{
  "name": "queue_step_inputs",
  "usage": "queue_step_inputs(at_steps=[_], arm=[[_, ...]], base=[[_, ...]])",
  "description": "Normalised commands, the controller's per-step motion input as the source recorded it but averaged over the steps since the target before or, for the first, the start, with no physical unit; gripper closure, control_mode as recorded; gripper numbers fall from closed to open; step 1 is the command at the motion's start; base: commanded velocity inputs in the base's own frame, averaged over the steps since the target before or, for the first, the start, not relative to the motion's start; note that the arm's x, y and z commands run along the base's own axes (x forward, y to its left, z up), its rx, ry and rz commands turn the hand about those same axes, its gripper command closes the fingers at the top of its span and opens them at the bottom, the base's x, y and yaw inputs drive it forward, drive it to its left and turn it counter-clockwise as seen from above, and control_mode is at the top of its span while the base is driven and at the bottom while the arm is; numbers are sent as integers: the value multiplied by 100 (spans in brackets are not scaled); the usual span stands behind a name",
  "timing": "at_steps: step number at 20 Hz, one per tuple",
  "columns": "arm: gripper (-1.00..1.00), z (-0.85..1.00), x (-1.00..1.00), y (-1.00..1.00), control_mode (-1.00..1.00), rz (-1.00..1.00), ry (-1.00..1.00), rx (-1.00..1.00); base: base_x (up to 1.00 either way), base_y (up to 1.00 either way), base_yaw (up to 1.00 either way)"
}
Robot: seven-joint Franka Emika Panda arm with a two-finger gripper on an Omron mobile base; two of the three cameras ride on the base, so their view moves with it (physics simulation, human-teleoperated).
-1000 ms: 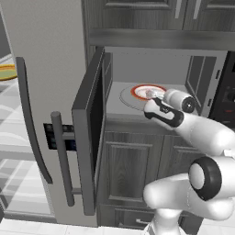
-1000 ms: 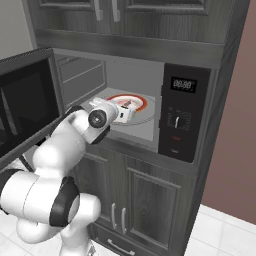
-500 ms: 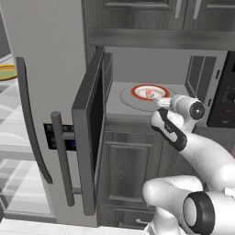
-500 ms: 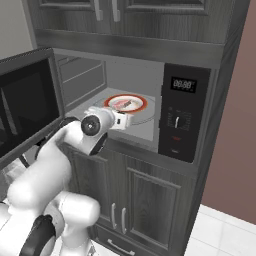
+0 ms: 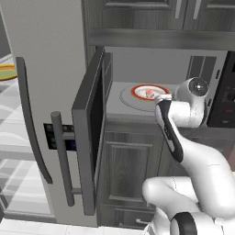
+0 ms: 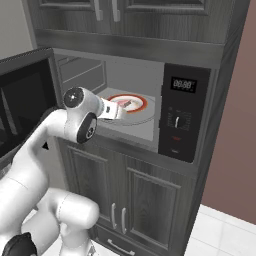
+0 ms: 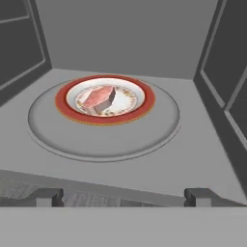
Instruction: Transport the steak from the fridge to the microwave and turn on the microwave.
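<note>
The steak lies on a small red-ringed white plate on the grey turntable inside the open microwave. It also shows as a pinkish slab in the left base view and in the right base view. My gripper hangs at the mouth of the cavity, just in front of the turntable, open with nothing between its fingertips. From the base I see the gripper a little short of the plate. The fridge stands to the left.
The microwave door swings out to the left with its grey bar handle toward me. The fridge's dark curved handle is beside it. A yellow plate sits on a fridge shelf. Dark cabinets lie below.
The arm has folded, its wrist rising and turning, and the hand has drawn back slightly from the plate. The steak has stayed on the plate. The jaws remain open.
</note>
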Motion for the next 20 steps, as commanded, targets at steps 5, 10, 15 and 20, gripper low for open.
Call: queue_step_inputs(at_steps=[5, 10, 15, 20], arm=[[-100, -20, -82, -1, -100, 0, -3, -8], [-100, -39, -85, 0, -100, 4, -19, -5], [-100, -18, -78, 1, -100, 9, -24, -7], [-100, -2, -62, 20, -100, 8, -16, -13]], base=[[0, 0, 0], [0, 0, 0], [0, 0, 0], [0, 0, 0]])
